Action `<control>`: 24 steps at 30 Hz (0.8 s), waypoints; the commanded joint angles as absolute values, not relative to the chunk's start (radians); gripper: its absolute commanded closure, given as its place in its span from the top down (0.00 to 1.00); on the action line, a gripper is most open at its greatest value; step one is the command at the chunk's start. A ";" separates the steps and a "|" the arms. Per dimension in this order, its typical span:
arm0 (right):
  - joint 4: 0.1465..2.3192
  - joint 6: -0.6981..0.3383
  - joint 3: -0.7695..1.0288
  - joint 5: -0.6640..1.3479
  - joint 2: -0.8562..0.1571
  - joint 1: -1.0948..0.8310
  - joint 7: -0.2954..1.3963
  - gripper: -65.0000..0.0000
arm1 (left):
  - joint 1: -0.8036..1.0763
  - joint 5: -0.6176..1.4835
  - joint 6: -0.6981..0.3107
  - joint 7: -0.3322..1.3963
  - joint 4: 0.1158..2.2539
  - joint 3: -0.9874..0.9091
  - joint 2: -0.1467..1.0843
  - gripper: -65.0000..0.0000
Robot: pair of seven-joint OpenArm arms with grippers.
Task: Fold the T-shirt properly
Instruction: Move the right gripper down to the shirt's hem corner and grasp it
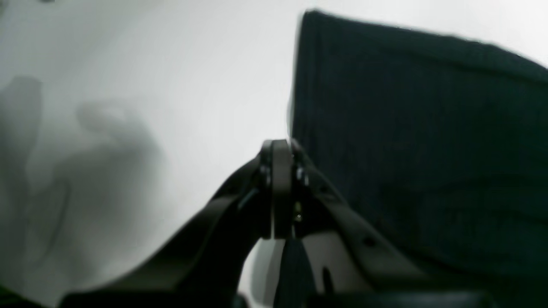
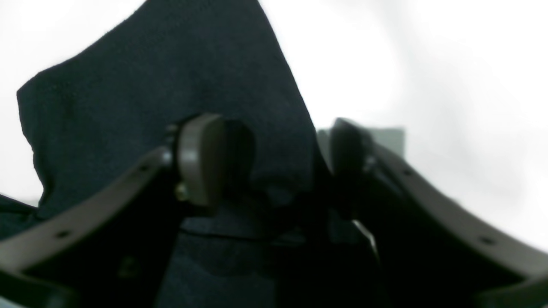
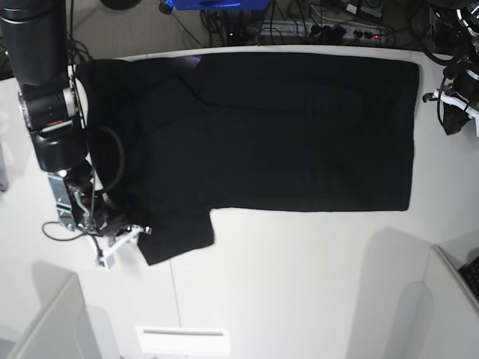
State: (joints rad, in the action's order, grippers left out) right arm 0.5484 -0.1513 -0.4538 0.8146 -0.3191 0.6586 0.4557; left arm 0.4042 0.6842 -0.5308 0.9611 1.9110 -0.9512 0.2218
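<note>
1. left wrist view: the left gripper (image 1: 280,147) has its jaws pressed together with nothing between them, hanging over a plain white table (image 1: 171,77). the black t-shirt (image 1: 419,141) fills the right side, its straight edge just beside the closed tips. soft grey shadows lie on the table at left.

2. right wrist view: the right gripper (image 2: 274,160) stands with jaws apart, straddling a raised fold of the t-shirt (image 2: 171,85); whether the pads press the cloth i cannot tell. white table (image 2: 428,64) behind.

3. base view: the t-shirt (image 3: 284,127) lies spread across the far half of the white table (image 3: 299,284), one sleeve (image 3: 176,235) sticking out near the right gripper (image 3: 123,235). cables and a power strip (image 3: 352,31) sit beyond the far edge.
</note>
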 commanded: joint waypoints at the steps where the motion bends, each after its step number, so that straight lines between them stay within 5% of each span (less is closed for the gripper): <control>1: 0.555 -0.157 -0.453 0.822 -0.326 0.677 0.479 0.43 | 0.392 0.696 -0.533 0.944 1.919 -0.952 0.248 0.00; 6: 0.555 -0.157 -0.453 0.822 -0.326 0.676 0.476 0.23 | 0.302 0.696 -0.532 0.946 1.821 -0.952 0.282 0.04; 9: 0.553 -0.157 -0.449 0.822 -0.326 0.676 0.476 0.02 | 0.234 0.696 -0.532 0.946 1.721 -0.951 0.306 0.43; 11: 0.553 -0.153 -0.449 0.822 -0.326 0.676 0.476 0.00 | 0.183 0.696 -0.532 0.946 1.658 -0.949 0.329 0.64; 14: 0.553 -0.151 -0.449 0.822 -0.326 0.676 0.478 0.00 | 0.110 0.696 -0.532 0.946 1.560 -0.894 0.381 0.82; 24: 0.553 -0.151 -0.447 0.823 -0.326 0.676 0.479 0.00 | -0.211 0.696 -0.443 0.931 1.109 -0.535 0.521 0.84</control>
